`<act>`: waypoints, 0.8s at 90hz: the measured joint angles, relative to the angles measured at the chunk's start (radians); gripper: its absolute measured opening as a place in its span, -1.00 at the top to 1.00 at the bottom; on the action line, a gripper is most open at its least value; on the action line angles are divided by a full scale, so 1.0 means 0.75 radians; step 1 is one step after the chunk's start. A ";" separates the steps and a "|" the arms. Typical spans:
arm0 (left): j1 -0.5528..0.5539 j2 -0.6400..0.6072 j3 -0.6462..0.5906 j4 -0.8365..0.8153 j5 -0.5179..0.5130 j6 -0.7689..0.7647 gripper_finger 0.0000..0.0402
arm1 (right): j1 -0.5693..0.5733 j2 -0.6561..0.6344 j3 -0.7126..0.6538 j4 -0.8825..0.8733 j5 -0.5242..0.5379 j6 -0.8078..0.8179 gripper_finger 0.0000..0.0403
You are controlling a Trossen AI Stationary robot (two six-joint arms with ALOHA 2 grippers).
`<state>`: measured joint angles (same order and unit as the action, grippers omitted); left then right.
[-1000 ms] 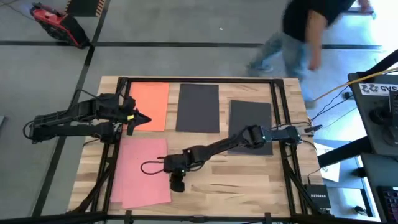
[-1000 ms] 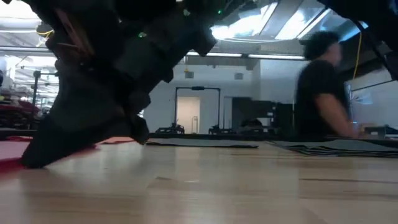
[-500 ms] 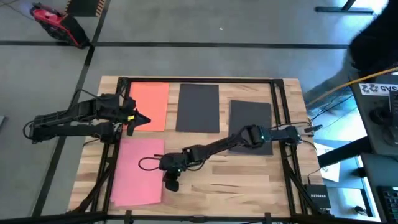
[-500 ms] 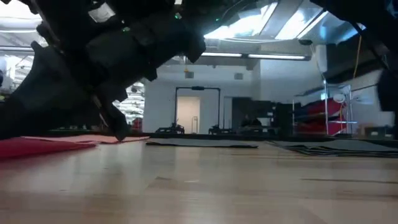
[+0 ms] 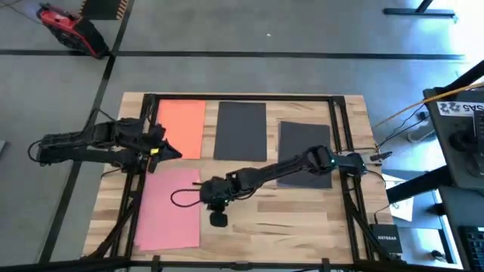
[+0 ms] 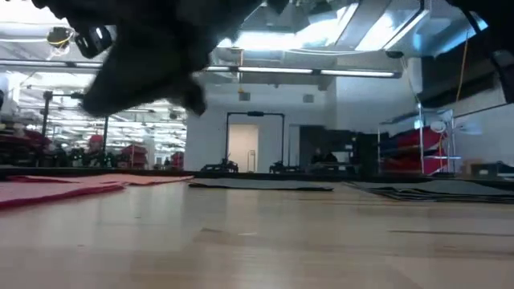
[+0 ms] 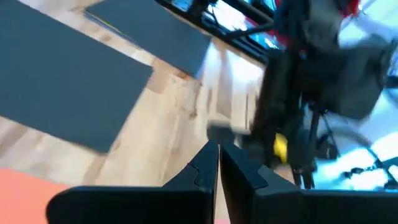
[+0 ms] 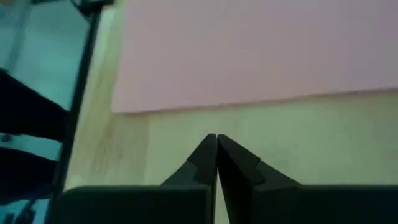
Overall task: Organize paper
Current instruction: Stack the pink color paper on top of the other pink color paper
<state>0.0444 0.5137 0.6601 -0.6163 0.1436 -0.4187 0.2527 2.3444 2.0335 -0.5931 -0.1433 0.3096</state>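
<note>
Four sheets of paper lie flat on the wooden table. An orange sheet (image 5: 183, 127) is at the far left, a black sheet (image 5: 240, 131) at far centre, and another black sheet (image 5: 304, 143) to its right. A pink sheet (image 5: 169, 209) lies near the left. My right gripper (image 5: 204, 187) hangs shut above bare wood just off the pink sheet's right edge (image 8: 249, 99), touching nothing; the low view shows it (image 6: 152, 48) clear of the tabletop. My left gripper (image 5: 174, 152) is shut and held above the orange sheet's near edge, also (image 7: 219, 149).
A black frame rail (image 5: 344, 128) runs along the table's sides and far edge. Bare wood (image 5: 287, 219) stretches across the near right. A cable loop (image 5: 181, 199) hangs from my right arm over the pink sheet. The room and shelving show beyond the table.
My right gripper, shut and low on the table, has pushed toward the left edge. The pink paper has slid left and squared up. The gripper has then risen clear of the tabletop. My left gripper has drifted slightly toward the near edge.
</note>
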 joint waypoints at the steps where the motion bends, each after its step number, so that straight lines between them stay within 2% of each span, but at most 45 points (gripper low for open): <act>1: -0.010 0.004 0.000 -0.001 -0.006 0.000 1.00 | 0.000 -0.009 0.000 -0.014 0.010 -0.001 1.00; 17: -0.191 0.123 0.000 0.017 -0.057 0.026 1.00 | 0.000 -0.146 0.001 -0.305 0.141 -0.002 1.00; 35: -0.444 0.425 0.000 0.140 -0.077 0.108 1.00 | 0.003 -0.268 0.001 -0.641 0.284 0.093 1.00; 51: -0.618 0.686 0.001 0.234 -0.099 0.075 1.00 | 0.029 -0.360 -0.001 -0.734 0.364 0.209 1.00; 72: -0.753 0.903 0.051 0.320 -0.144 -0.002 1.00 | 0.055 -0.487 -0.001 -0.749 0.478 0.345 1.00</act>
<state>-0.5201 1.1909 0.6982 -0.3761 0.0358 -0.4202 0.2943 1.9792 2.0331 -1.1546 0.2152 0.5682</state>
